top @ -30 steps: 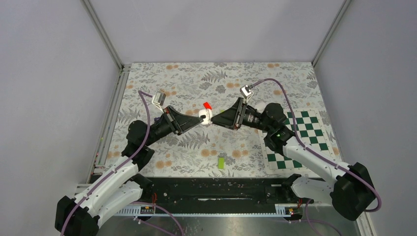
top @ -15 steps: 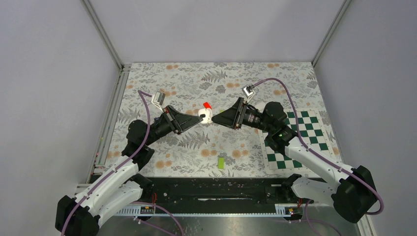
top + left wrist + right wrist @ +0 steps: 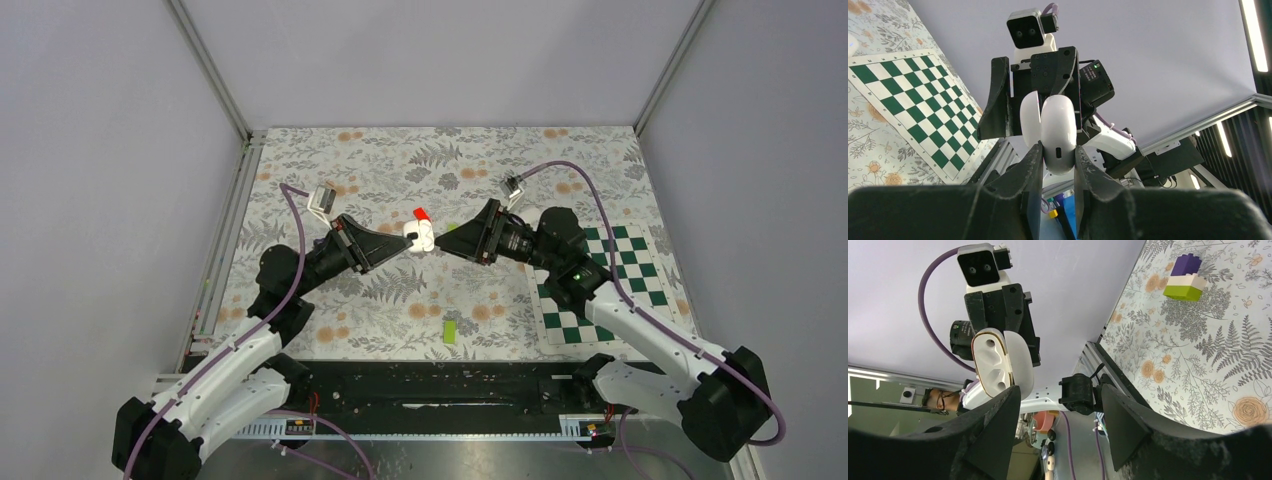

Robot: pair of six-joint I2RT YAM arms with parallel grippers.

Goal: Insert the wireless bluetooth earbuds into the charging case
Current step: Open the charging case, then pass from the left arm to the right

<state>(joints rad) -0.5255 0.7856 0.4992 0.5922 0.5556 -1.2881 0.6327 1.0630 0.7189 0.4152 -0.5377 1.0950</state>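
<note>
My left gripper (image 3: 409, 238) is shut on the white charging case (image 3: 417, 236) and holds it above the floral mat. In the left wrist view the fingers (image 3: 1034, 165) clamp the case (image 3: 1058, 127) by its sides, dark spot facing the camera, lid ajar. In the right wrist view the open case (image 3: 996, 362) shows two empty sockets. My right gripper (image 3: 438, 245) points at the case from the right, open and empty (image 3: 1060, 390); the case sits just above its left finger (image 3: 998, 415). No earbuds are in view.
A red block (image 3: 421, 214) lies just behind the case. A lime-green block (image 3: 451, 331) lies near the front edge. A purple, white and green block stack (image 3: 1187, 277) sits on the mat. A green checkerboard (image 3: 610, 285) lies at the right.
The right wrist has turned and its arm has shifted slightly right; its jaws stay open at the case. The left gripper holds the case in the same place.
</note>
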